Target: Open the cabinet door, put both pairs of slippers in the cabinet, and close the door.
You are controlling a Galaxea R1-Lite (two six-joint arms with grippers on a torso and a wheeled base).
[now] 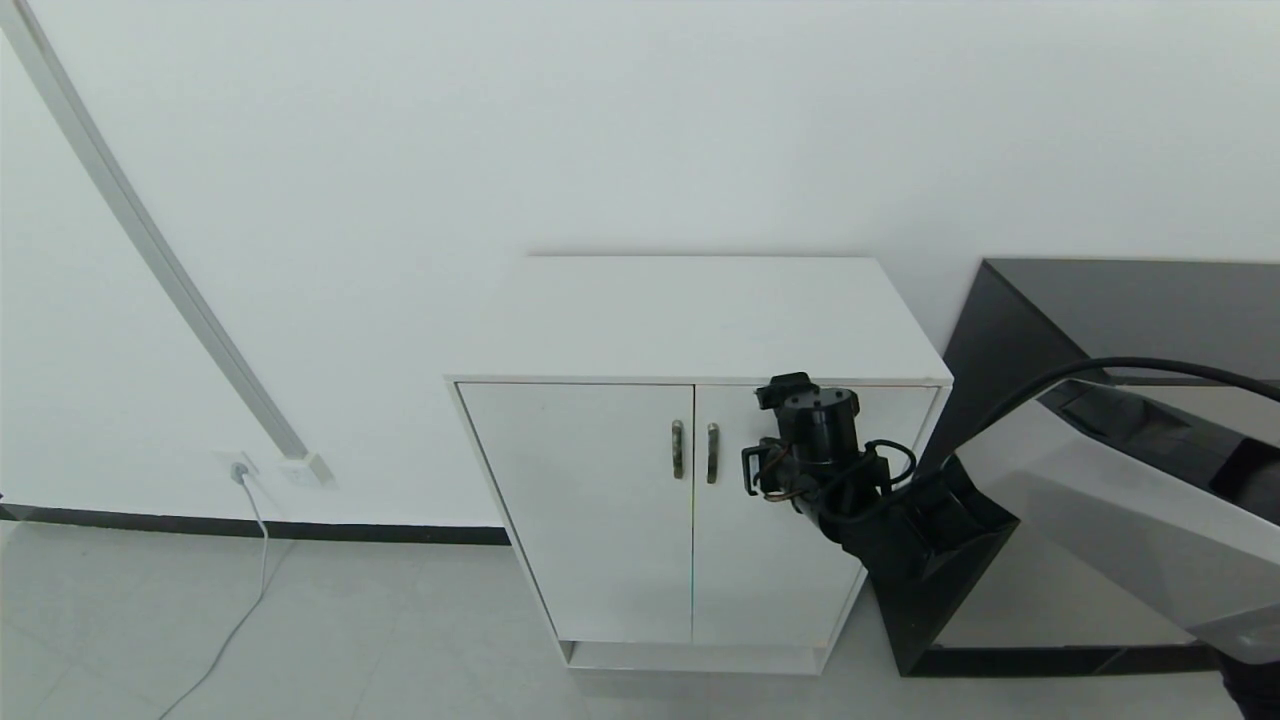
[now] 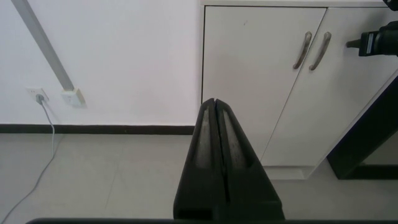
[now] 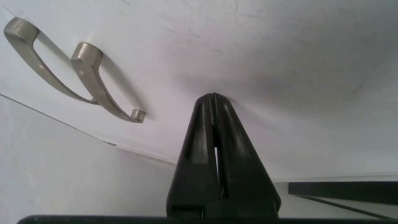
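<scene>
A white cabinet (image 1: pixel 700 315) stands on a pale grey tiled floor (image 1: pixel 350 640) with its back against a plain white wall (image 1: pixel 400 150). Its left door (image 1: pixel 580 510) and right door (image 1: pixel 750 585) are both closed, and a thin seam runs between them. Just beside that seam, near the top, sit the left handle (image 1: pixel 677 449) and the right handle (image 1: pixel 712 452), both upright metal bows. The right gripper (image 3: pixel 213 99) is in front of the right door, just to the robot's right of the handles and at about their height. Its jaws are clenched on nothing and their tip is very close to the door panel; I cannot tell whether it touches. The left gripper (image 2: pixel 215 104) hangs well back from the cabinet above the floor, its jaws also pressed together and empty. A glossy black unit (image 1: pixel 1130 300) stands just beside the cabinet on the robot's right. To the left, a pale conduit (image 1: pixel 150 235) slants down the wall to a socket (image 1: pixel 240 468). From there a grey cable (image 1: pixel 258 560) drops over the black skirting (image 1: pixel 250 527) onto the floor.
</scene>
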